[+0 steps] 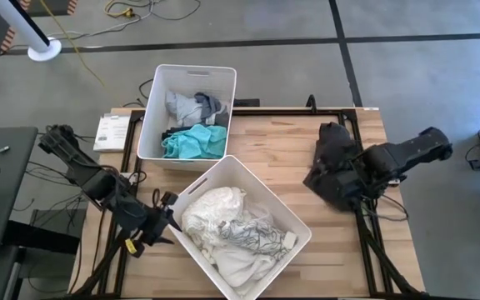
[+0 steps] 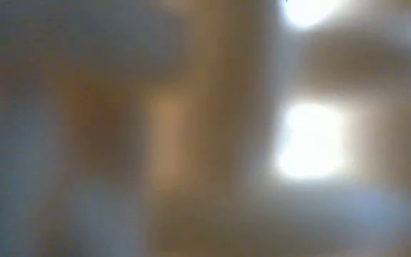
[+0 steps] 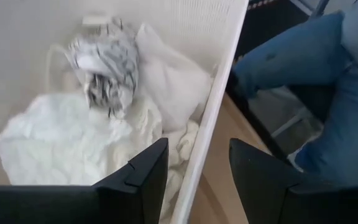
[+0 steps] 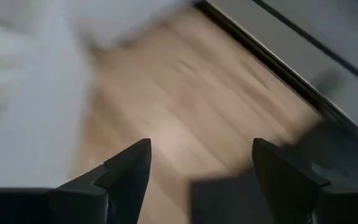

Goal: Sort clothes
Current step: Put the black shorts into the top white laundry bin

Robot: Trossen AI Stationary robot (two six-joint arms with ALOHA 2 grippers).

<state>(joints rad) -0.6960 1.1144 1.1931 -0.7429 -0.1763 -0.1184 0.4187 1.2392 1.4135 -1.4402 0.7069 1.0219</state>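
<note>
Two white bins stand on the wooden table (image 1: 290, 133). The far bin (image 1: 148, 108) holds grey, dark and teal clothes (image 1: 194, 142). The near bin (image 1: 298, 237) holds white and grey-white patterned clothes (image 1: 227, 225), which also show in the left wrist view (image 3: 104, 124). My left gripper (image 1: 163, 223) is open beside the near bin's left wall (image 3: 213, 118), with nothing between its fingers (image 3: 194, 180). A dark garment (image 1: 330, 146) lies on the table at the right. My right gripper (image 1: 340, 187) hovers over it, open and empty (image 4: 201, 174).
A printed sheet (image 1: 111, 129) lies at the table's far left corner. A person in blue jeans (image 3: 328, 93) sits beyond the near bin in the left wrist view. Black frame rails (image 1: 365, 225) run along the table's right side. Bare wood (image 1: 282, 125) lies between the bins and the dark garment.
</note>
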